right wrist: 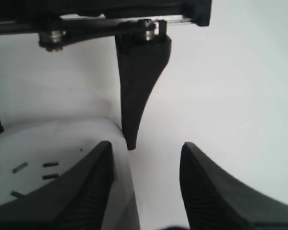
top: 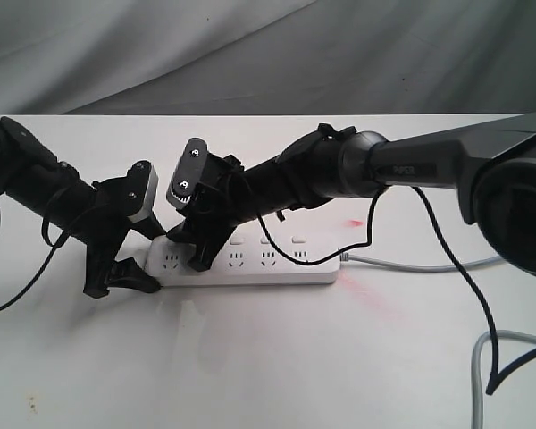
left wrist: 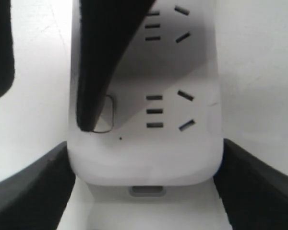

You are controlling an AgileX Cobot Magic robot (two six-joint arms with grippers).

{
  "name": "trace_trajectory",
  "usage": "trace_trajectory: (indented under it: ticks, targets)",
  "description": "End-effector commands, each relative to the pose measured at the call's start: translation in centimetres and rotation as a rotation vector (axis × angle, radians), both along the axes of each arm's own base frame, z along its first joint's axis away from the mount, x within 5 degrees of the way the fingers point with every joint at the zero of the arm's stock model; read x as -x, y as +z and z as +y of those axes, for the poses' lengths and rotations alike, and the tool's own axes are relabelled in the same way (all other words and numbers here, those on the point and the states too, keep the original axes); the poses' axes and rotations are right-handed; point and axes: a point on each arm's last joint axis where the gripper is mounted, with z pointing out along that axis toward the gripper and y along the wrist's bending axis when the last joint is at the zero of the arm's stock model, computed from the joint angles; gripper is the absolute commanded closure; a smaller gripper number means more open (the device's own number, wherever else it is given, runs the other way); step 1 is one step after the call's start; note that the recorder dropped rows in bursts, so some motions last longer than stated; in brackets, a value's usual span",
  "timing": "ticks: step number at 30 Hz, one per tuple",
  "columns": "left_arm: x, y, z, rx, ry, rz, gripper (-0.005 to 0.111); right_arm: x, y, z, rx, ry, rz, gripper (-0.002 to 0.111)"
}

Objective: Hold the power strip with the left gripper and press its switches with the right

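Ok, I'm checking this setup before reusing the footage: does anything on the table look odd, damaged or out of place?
Nothing looks damaged or spilled; the power strip lies flat. The oddities are a small brownish mark at the front left and faint reddish patches on the white table near the strip's cable end; stain or light, I cannot tell.

Both arms are black: a slim left arm [top: 45,189] and a thick sleeved right arm [top: 339,170] with faint lettering. The left hand [top: 123,279] carries a plain pale grey block [top: 145,198], the right hand [top: 189,250] a dotted oblong grey plate [top: 186,174]. Thin black cables [top: 469,281] trail from both.
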Motion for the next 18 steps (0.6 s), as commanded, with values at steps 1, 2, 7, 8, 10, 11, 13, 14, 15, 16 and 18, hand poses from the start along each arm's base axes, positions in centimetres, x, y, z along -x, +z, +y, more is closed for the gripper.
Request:
trace_trajectory:
  ticks: [1,2,7,8,10,11,13,14,15,16,18]
  targets:
    - [-0.1,-0.3,0.4,-0.052,-0.025,-0.032,0.060,0.1,2.3,-0.5,0.013,0.010,-0.045,0.065]
    - [-0.1,-0.3,0.4,-0.052,-0.025,-0.032,0.060,0.0,2.9,-0.7,0.014,0.006,-0.054,0.065]
    - [-0.1,-0.3,0.4,-0.052,-0.025,-0.032,0.060,-0.3,3.5,-2.0,0.001,0.008,-0.024,0.065]
    - [-0.1,-0.3,0.4,-0.052,-0.025,-0.032,0.060,-0.3,3.5,-2.1,0.004,0.012,-0.016,0.065]
    - [-0.1,-0.3,0.4,-0.052,-0.025,-0.032,0.060,-0.3,3.2,-2.6,0.034,0.019,-0.016,0.065]
    - [-0.1,-0.3,0.4,-0.052,-0.025,-0.032,0.060,-0.2,3.0,-2.8,0.044,0.020,-0.010,0.065]
    - [-0.1,-0.3,0.4,-0.052,-0.023,-0.031,0.060,-0.1,2.5,-3.3,0.050,0.016,0.007,0.065]
    - [-0.1,-0.3,0.4,-0.052,-0.023,-0.031,0.060,0.1,2.1,-3.5,0.055,0.013,0.019,0.065]
    - [-0.1,-0.3,0.4,-0.052,-0.023,-0.031,0.060,0.2,1.8,-3.7,0.060,0.010,0.030,0.065]
    - [-0.1,-0.3,0.4,-0.052,-0.023,-0.031,0.060,0.3,1.6,-3.8,0.063,0.009,0.037,0.065]
    - [-0.1,-0.3,0.4,-0.052,-0.023,-0.031,0.060,0.4,1.4,-3.9,0.066,0.008,0.039,0.065]
